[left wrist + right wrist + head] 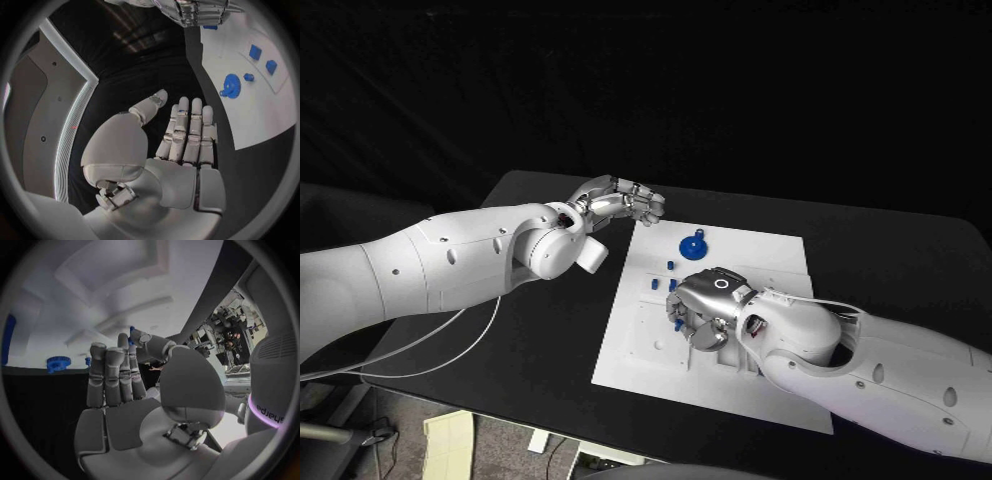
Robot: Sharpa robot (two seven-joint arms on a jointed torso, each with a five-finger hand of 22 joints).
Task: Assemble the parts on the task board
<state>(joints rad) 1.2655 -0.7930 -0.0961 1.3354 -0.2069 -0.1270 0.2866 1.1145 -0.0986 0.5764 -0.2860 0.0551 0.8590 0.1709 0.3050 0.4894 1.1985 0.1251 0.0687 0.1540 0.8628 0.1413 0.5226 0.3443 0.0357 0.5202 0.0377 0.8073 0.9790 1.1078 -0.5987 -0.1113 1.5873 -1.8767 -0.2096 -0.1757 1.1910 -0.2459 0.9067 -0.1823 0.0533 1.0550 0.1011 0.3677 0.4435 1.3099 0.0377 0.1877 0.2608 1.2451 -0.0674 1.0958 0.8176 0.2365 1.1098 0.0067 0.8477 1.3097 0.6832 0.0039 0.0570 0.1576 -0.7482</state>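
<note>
Dim, dark surroundings; bright white board; fisheye wrist views bend edges.

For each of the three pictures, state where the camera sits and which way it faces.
Head view: on the robot's head, looking down at the task board; both arms show.
Left wrist view: behind the left hand, facing the board's edge and the blue gear.
Right wrist view: behind the right hand, which pinches a small blue part over the board.
Shared: the gear appears in every view.
</note>
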